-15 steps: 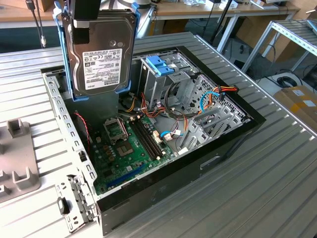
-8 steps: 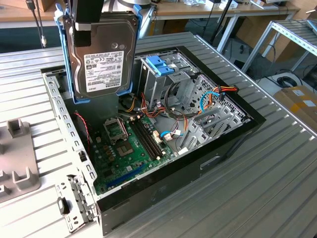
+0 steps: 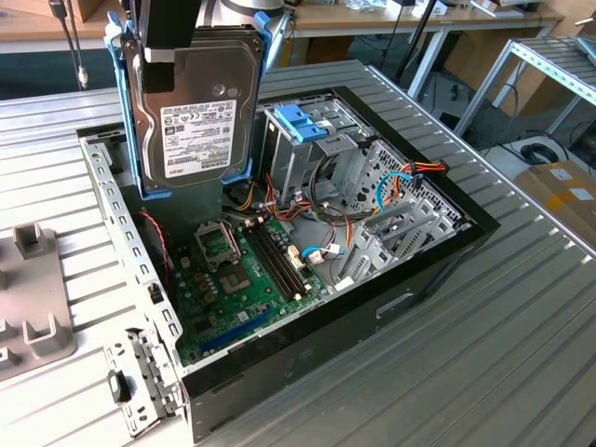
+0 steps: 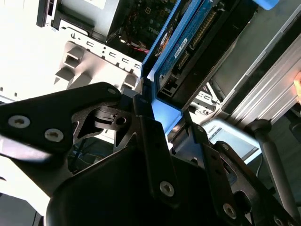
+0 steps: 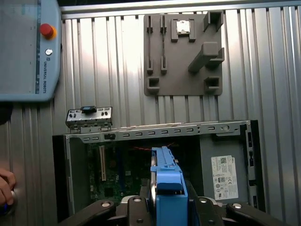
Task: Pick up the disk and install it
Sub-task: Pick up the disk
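The disk [image 3: 196, 112], a black-and-silver drive with a white label in a blue carrier, hangs upright above the open computer case [image 3: 438, 261], over its far left part in the exterior view. My gripper [image 3: 158, 70] comes down from above and is shut on the disk's upper end. In the first wrist view the carrier's blue edge [image 5: 167, 179] is clamped between the black fingers of the gripper [image 5: 168, 207], over the motherboard [image 5: 117, 174]. The second wrist view shows the disk [image 4: 188, 42] edge-on, with the gripper [image 4: 174, 122] closed on its blue frame.
A metal drive cage with a blue bracket [image 3: 303, 126] stands inside the case, among loose cables. A grey power-supply box [image 5: 225, 176] fills one corner. A grey fixture plate [image 5: 183, 52], a small metal bracket [image 5: 89, 117], a control pendant [image 5: 28, 47] and a person's hand [image 5: 5, 186] are on the ribbed table.
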You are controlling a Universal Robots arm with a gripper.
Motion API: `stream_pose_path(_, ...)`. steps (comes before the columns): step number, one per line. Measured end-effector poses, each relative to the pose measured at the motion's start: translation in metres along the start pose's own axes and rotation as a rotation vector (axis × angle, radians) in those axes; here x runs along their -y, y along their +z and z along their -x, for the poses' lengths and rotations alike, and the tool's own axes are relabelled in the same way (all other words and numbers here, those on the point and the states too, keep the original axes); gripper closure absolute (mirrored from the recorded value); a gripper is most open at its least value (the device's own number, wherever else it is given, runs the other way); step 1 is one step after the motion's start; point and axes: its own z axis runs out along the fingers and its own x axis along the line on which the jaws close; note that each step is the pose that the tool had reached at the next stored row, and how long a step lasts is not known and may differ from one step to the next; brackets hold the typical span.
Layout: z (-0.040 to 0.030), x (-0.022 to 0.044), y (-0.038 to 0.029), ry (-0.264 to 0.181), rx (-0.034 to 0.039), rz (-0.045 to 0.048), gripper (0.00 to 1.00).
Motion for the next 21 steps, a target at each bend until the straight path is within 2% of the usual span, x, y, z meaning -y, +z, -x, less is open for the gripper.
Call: stream_pose_path(21, -0.0153, 0.0010, -0.0001, 0.000, 0.0000, 0.0000, 0.63)
